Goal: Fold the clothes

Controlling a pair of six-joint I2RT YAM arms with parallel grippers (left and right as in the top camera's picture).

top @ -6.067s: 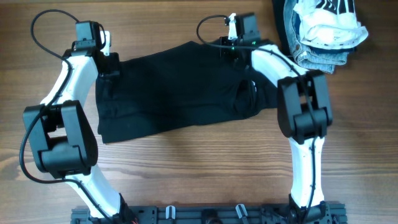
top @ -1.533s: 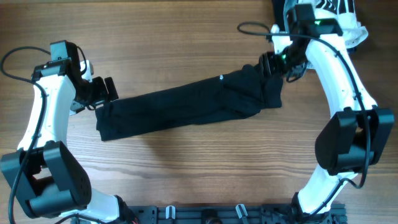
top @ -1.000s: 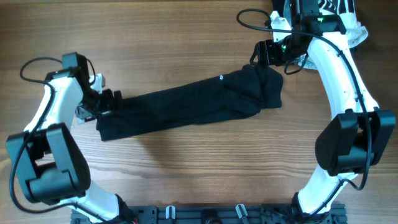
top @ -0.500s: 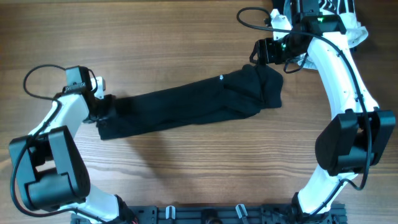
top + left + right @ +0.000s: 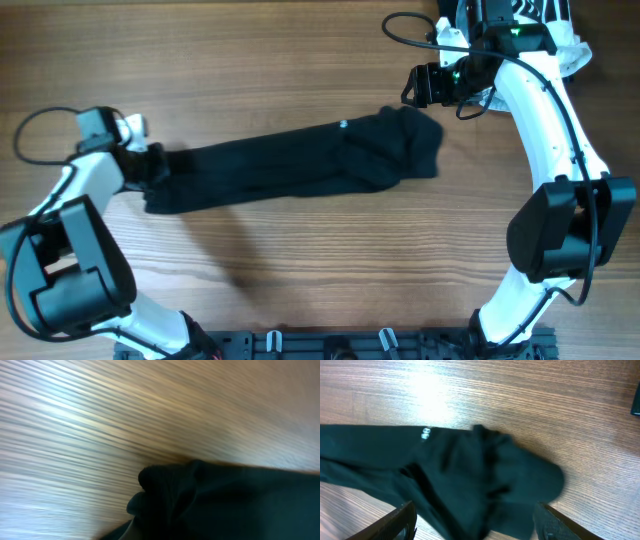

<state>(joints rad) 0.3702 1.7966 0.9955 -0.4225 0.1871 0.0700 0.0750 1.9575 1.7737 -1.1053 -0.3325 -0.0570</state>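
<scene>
I see my two arms as white shells, left arm (image 5: 90, 185) and right arm (image 5: 548, 115), with bulky black joint housings (image 5: 560, 240). A thin black cable (image 5: 27, 128) loops out behind the left gripper (image 5: 152, 166), another behind the right gripper (image 5: 413, 88), whose fingers (image 5: 402, 521) are matte black. A small green light (image 5: 456, 71) glows just behind it.

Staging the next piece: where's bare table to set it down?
Free: wide strip of table beyond the black garment; strip in front of it, up to the base rail. Crowded: far-right corner, right gripper by the laundry pile.

black clothes (image 5: 290, 165), brown wood-grain table (image 5: 300, 60)
</scene>
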